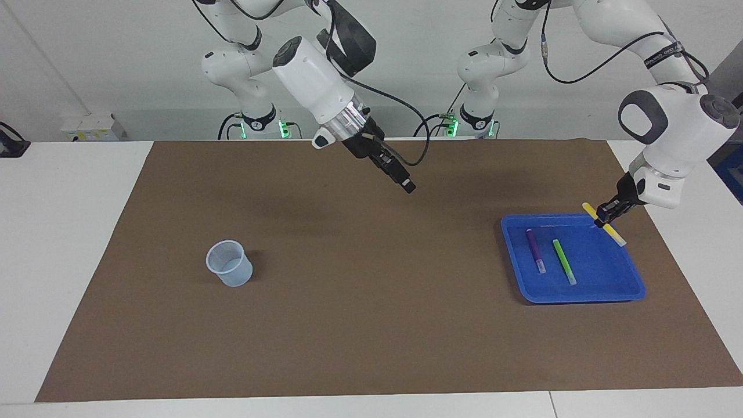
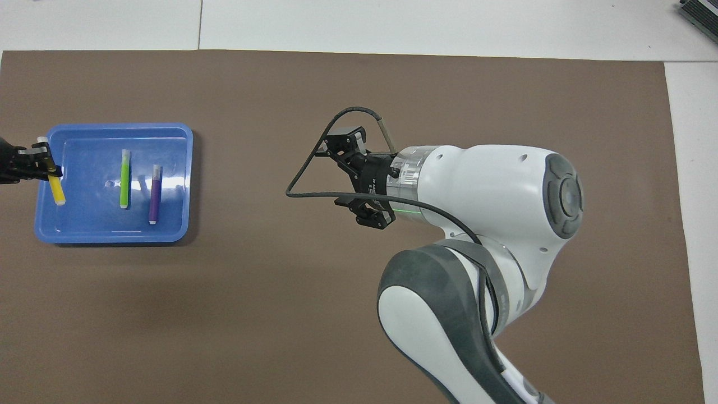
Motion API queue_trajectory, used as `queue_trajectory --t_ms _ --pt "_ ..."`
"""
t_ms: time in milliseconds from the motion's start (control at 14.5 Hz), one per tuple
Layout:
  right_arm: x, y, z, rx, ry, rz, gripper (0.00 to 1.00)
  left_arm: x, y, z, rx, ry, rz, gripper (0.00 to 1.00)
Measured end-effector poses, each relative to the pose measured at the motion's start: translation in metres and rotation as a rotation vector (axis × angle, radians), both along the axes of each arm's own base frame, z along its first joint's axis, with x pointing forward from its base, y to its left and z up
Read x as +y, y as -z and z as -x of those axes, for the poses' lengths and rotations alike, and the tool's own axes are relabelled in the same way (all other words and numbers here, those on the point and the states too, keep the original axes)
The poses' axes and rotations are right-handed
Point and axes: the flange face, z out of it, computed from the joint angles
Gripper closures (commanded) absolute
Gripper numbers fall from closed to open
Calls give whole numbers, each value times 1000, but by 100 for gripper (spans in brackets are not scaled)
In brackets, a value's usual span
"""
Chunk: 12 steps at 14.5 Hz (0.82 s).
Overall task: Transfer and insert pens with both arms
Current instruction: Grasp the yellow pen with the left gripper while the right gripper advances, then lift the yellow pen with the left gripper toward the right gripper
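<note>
My left tool (image 1: 605, 216) is clamped on the yellow pen (image 1: 603, 224), gripping it around mid-length and holding it up in the air over the edge of the blue tray (image 1: 580, 296) at the left arm's end of the desk (image 1: 87, 232). The pen hangs tilted, one end sticking out above the fingers and the other pointing down toward the tray's rim. In the overhead view the same tool (image 2: 35, 164) comes in from the frame's edge with the yellow pen (image 2: 54, 182) crossing the tray's (image 2: 112, 234) outer wall.

Just inward from that tool, two more pens lie flat on the tray floor, side by side but apart: the green pen (image 1: 563, 260) closer to the tool, then the purple pen (image 1: 535, 250) one place further toward the middle of the desk.

My right tool (image 1: 400, 176) hangs in the air over the brown mat (image 1: 371, 325), well apart from the left one, around the desk's middle, pointing down at a slant. Its fingers are spread. Well out from it, toward the right arm's end, a pale translucent cup (image 1: 229, 263) stands upright on the mat.
</note>
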Motion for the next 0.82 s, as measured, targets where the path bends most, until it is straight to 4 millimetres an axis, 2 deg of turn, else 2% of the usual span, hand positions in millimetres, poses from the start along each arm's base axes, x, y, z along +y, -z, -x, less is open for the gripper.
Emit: queue_trajectory --t_ms 206,344,550,687,825 --pt "24 9 9 20 36 -20 34 -12 3 6 11 -122 63 100" --pt "31 14 12 43 60 -29 34 -32 5 9 29 -234 133 100" --pt "32 17 10 110 139 -54 34 -93 5 7 90 -466 231 100" --pt "31 14 8 151 211 -94 34 -141 3 6 150 -631 313 100" --pt "30 8 5 163 249 -120 34 -180 0 6 171 -734 343 100"
